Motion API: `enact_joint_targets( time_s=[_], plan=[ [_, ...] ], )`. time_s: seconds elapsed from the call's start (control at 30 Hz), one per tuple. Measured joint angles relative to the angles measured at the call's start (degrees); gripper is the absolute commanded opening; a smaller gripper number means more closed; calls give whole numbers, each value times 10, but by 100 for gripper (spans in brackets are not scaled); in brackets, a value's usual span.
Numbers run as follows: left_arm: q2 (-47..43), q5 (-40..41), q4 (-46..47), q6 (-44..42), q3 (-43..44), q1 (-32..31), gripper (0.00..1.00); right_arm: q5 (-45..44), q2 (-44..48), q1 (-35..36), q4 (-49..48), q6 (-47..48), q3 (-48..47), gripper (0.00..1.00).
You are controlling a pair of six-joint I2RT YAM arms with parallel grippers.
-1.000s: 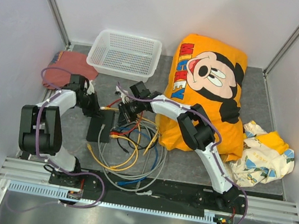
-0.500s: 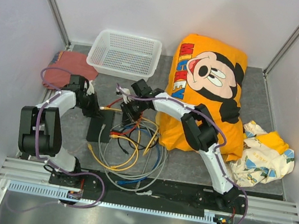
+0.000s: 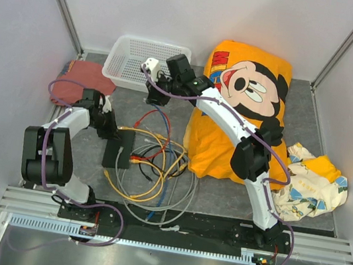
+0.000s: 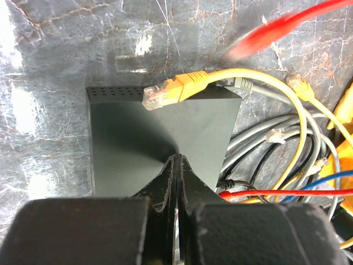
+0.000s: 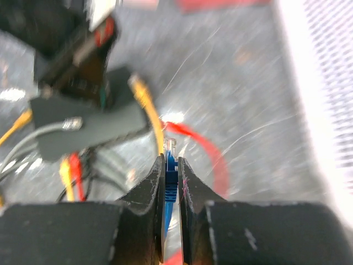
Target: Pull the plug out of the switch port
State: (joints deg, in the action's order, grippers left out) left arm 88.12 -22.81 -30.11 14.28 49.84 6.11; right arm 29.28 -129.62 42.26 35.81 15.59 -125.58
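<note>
- The blue network plug (image 5: 170,176), clear-tipped, is out of its socket and pinched between the narrowly parted fingers of the right gripper (image 3: 158,91). It is held in the air just in front of the white mesh basket (image 3: 149,61).
- The flat matte-black switch (image 3: 118,155) lies on the grey mat to the near left of that gripper, lower down and well apart from it. Its long axis runs roughly near-to-far in the overhead view, with the socket side facing right into the cables.
- The left gripper (image 4: 175,165), fingers pressed together with nothing between them, bears tip-down on the switch's top face. It is much the nearer arm to the box.
- A blue cable (image 5: 166,221) trails from the raised plug toward the loose tangle of yellow, grey, red and blue cables (image 3: 155,180) beside the switch.
- A yellow plug (image 4: 172,91) rests loose across the switch's socket edge. Whether the grey plug (image 4: 242,84) next to it is seated cannot be told.
- On this evidence the pull looks done. What remains is probably to carry the lead away from the switch and release it.
- An orange Mickey Mouse cushion (image 3: 244,109) lies under the right arm.
</note>
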Motion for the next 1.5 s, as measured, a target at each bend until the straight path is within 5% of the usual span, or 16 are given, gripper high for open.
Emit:
enact_joint_targets(
  time_s=[0.17, 0.2, 0.3, 0.43, 0.63, 1.1, 1.5],
  plan=[
    [-9, 0, -3, -3, -7, -1, 2, -38, -14, 3, -14, 6, -83, 1],
    [-12, 0, -3, -3, -9, -1, 2, -46, -15, 4, -21, 3, -85, 19],
    [-17, 0, -4, -5, -12, -1, 2, -70, -19, 5, -30, -11, -75, 47],
    [-21, 0, -9, -7, -14, -1, 2, -98, -21, 7, -44, -35, -34, 60],
    [-31, 1, -12, -12, -14, -2, 2, -77, -19, 6, -65, -75, 47, 64],
    [-64, 0, -29, -22, -14, -1, 1, 179, -22, 24, -119, -220, 172, 66],
    [-54, 0, -32, -22, -24, 19, 2, 205, -71, 32, -148, -277, 184, 53]
  ],
)
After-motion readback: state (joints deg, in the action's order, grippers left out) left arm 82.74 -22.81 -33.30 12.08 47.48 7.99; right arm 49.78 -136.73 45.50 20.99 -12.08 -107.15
